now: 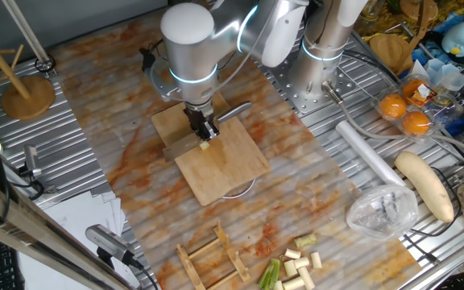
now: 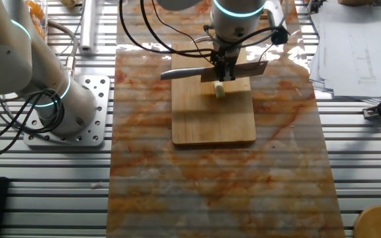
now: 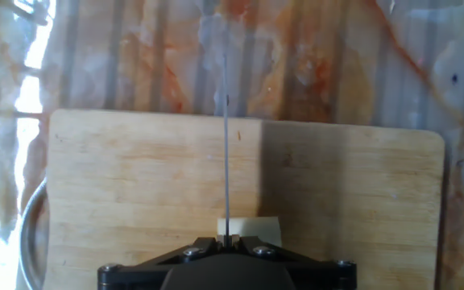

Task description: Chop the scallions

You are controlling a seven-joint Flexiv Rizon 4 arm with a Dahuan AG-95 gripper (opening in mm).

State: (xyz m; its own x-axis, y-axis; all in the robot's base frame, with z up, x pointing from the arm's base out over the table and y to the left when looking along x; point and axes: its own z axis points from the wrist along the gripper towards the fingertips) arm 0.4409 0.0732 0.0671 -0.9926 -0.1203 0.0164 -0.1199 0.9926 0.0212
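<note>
One short pale scallion piece (image 1: pixel 205 145) (image 2: pixel 220 90) (image 3: pixel 248 228) lies on the wooden cutting board (image 1: pixel 225 169) (image 2: pixel 213 122) (image 3: pixel 135 185), near its middle. My gripper (image 1: pixel 205 130) (image 2: pixel 223 73) (image 3: pixel 225 239) hangs directly over it, shut on a knife (image 2: pixel 185 73) held edge-down. In the hand view the blade (image 3: pixel 225 145) shows as a thin vertical line that runs over the scallion piece. Several more scallion segments (image 1: pixel 295 264), cream and light green, lie in a pile at the table's front edge, away from the board.
A long white radish (image 1: pixel 425 185), a crumpled plastic bag (image 1: pixel 381 211) and oranges (image 1: pixel 405 113) sit to the right. A small wooden rack (image 1: pixel 212 258) lies near the front. A second arm's base (image 2: pixel 58 106) stands beside the mat, and papers (image 2: pixel 356 46) lie opposite.
</note>
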